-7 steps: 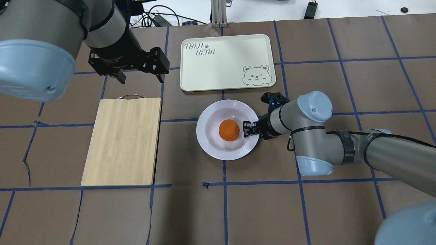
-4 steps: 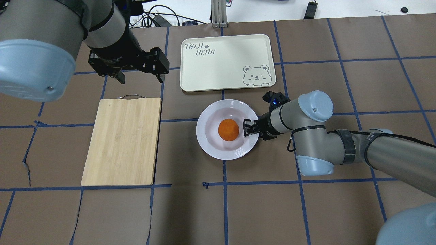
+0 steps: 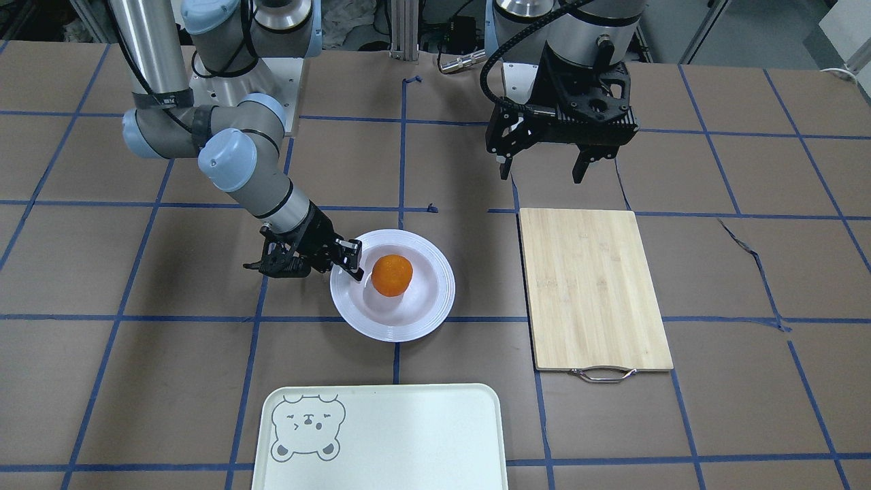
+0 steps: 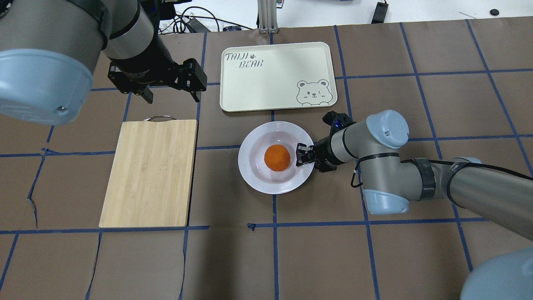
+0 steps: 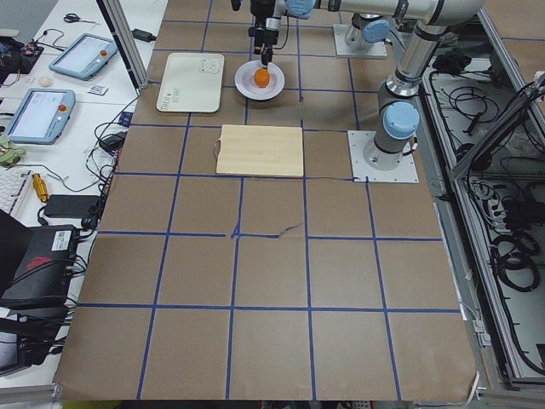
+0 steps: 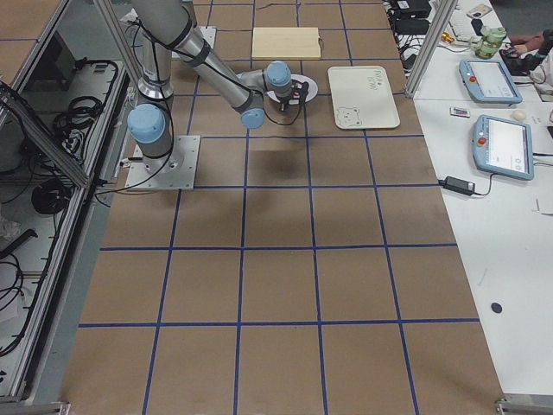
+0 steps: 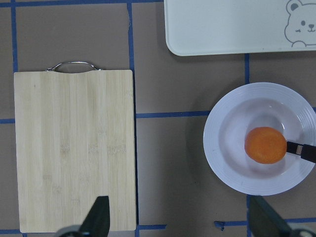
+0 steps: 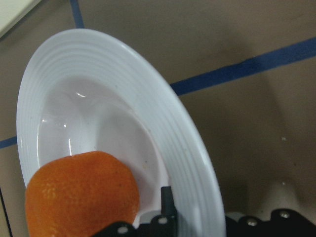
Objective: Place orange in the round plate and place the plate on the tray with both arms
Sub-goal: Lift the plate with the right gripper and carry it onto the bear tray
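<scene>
The orange (image 4: pixel 277 158) (image 3: pixel 392 275) (image 7: pixel 265 144) lies in the sunken centre of the round plate (image 4: pixel 245 160) (image 3: pixel 439 289) (image 7: pixel 212 143), which rests on the table just in front of the tray (image 4: pixel 275 79) (image 3: pixel 408 435). My right gripper (image 4: pixel 303 156) (image 3: pixel 348 260) is shut on the plate's right rim. In the right wrist view one finger (image 8: pixel 167 200) lies over the rim (image 8: pixel 163 113) beside the orange (image 8: pixel 81 195). My left gripper (image 4: pixel 171 98) (image 3: pixel 542 175) hangs open and empty above the table, beyond the cutting board.
A bamboo cutting board (image 4: pixel 150 173) (image 3: pixel 592 286) with a metal handle lies left of the plate. Bare brown table with blue tape lines lies between the plate and the tray. Cables and a metal post stand past the table's far edge.
The plate, the orange and my right gripper have shifted slightly left and toward the tray. The left arm has barely moved.
</scene>
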You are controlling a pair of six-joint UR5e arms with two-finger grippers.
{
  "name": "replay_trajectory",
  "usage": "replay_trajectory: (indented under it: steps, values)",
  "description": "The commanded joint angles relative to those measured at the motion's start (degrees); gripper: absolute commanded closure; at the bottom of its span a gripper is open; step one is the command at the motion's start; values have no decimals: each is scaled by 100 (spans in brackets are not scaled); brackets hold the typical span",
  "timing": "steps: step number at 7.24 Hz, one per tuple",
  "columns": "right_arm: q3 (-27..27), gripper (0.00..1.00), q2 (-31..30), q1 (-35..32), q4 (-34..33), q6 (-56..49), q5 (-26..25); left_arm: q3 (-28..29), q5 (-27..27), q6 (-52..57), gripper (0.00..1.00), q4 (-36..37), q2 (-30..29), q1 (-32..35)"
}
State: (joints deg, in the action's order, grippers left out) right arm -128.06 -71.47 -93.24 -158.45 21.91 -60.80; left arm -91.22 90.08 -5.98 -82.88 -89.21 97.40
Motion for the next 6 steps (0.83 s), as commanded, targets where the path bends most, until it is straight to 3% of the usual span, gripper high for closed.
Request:
replay_trajectory:
  steps: [1,3,5,6]
  values:
    - [9,99,-130,60,34,111,303,-1,1,0,0,0,0,-2]
    - [331,99,-130,122,199,260,558,-1,1,0,0,0,0,-2]
    - [1925,99,53,175,1740,174,560,-1,1,0,0,0,0,-2]
    - [2743,99,559,175,2078,69,508,8,1,0,0,0,0,-2]
